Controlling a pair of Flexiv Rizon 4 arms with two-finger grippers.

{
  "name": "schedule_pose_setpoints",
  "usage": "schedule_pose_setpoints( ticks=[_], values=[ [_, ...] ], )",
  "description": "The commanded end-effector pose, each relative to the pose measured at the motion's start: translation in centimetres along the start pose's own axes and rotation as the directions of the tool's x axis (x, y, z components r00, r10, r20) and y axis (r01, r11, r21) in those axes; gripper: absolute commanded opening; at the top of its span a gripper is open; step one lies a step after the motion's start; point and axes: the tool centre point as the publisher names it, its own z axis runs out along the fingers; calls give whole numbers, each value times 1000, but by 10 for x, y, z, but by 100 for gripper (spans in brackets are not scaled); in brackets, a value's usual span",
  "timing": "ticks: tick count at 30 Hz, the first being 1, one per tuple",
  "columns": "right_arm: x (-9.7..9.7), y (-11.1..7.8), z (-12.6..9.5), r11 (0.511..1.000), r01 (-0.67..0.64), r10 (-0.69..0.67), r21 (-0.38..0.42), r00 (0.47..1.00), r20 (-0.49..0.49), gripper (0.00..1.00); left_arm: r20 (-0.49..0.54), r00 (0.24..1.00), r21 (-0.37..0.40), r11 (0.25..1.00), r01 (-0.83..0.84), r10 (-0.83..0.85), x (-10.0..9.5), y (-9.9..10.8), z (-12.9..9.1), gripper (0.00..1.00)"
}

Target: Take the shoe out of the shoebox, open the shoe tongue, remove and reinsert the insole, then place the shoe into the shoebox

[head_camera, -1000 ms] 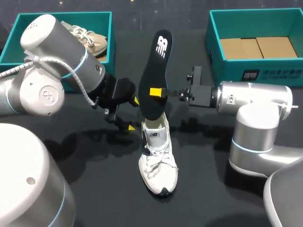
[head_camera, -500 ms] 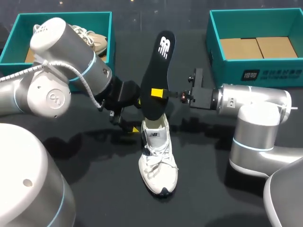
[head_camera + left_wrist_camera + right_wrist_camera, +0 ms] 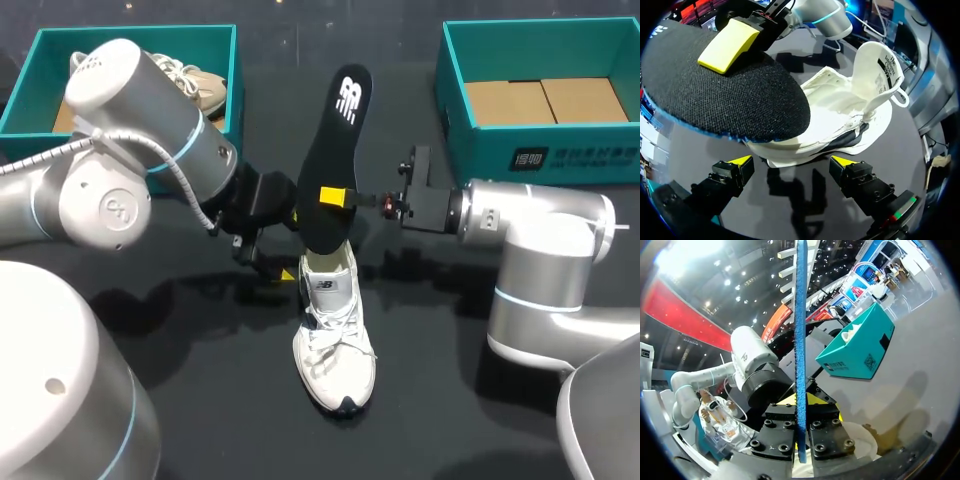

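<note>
A white shoe [image 3: 333,335] lies on the black table, heel toward the back, its tongue [image 3: 879,75] pulled up. My right gripper [image 3: 338,197] is shut on a black insole [image 3: 330,160] with a blue underside, holding it nearly upright with its lower end over the shoe's heel opening. In the right wrist view the insole [image 3: 800,340] shows edge-on between the fingers. My left gripper [image 3: 284,245] stands open just left of the shoe's heel. In the left wrist view its yellow fingertips [image 3: 741,161] flank the shoe's heel [image 3: 805,150], apart from it, under the insole [image 3: 720,95].
A teal shoebox [image 3: 30,80] at the back left holds a beige shoe [image 3: 195,85]. Another teal shoebox [image 3: 470,140] at the back right shows only its cardboard bottom. My two arms close in on the shoe from both sides.
My left arm has shifted slightly toward the shoe's heel, its gripper still open. The right gripper and the insole have shifted slightly to the right.
</note>
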Motion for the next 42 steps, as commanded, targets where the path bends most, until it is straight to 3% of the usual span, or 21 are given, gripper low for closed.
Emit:
schedule_pose_setpoints(
  ticks=[1, 26, 42],
  values=[
    [-3, -2, 1, 1000, 4, -4, -7, 1000, -13, 0, -2, 1000, 1, 1000, -2, 2, -1, 0, 0, 100],
    [-16, -9, 0, 992, 105, -98, 74, 991, -89, 0, -2, 1000, 1, 1000, -2, 2, -1, 0, 0, 100],
    [-17, -13, 2, 988, 128, -118, 83, 986, -114, 0, -2, 1000, 1, 1000, -2, 2, -1, 0, 0, 100]
  ],
)
